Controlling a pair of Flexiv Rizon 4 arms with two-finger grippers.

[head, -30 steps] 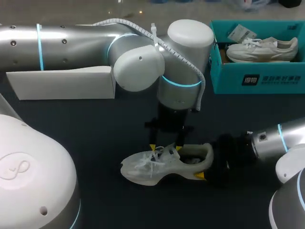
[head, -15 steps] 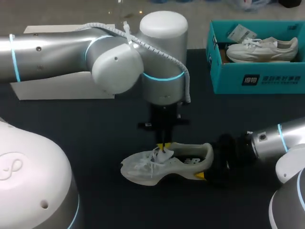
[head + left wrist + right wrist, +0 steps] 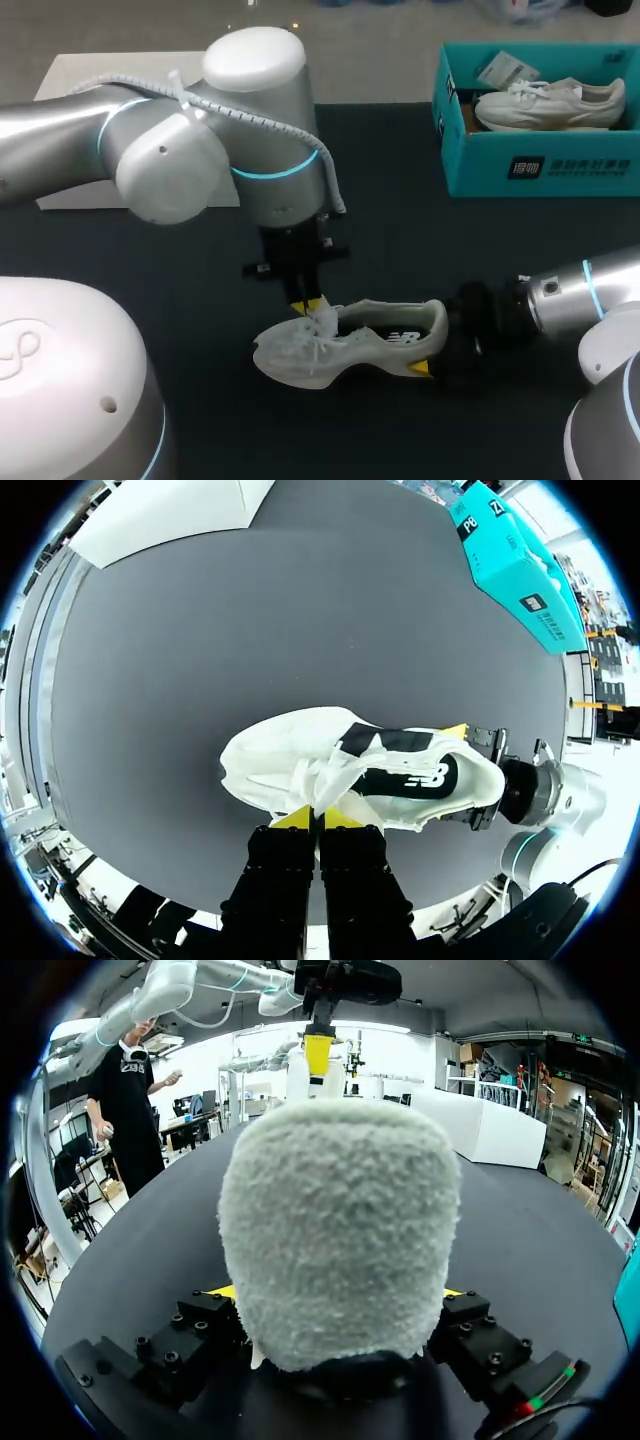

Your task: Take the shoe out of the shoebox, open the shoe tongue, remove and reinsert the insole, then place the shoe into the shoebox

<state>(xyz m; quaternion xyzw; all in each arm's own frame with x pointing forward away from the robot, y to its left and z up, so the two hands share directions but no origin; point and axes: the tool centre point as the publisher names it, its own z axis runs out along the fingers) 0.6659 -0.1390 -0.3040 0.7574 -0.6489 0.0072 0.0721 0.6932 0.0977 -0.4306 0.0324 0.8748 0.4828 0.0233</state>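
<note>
Opening the tongue is the step in hand. The left jaws, pressed almost together, pinch the shoe tongue (image 3: 338, 772) between their tips, with the left arm (image 3: 250, 150) pointing straight down. The right jaws clamp the heel (image 3: 340, 1230) of the shoe (image 3: 350, 345) from both sides, and the right arm (image 3: 580, 290) is low over the surface (image 3: 200, 300). Next, I judge, the tongue needs drawing gently up and toeward, away from the right jaws.

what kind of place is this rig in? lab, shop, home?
Most likely a robotics lab test bench. The left gripper and right gripper both grip a white shoe on a dark table. A teal shoebox with a second shoe sits at the far edge.
</note>
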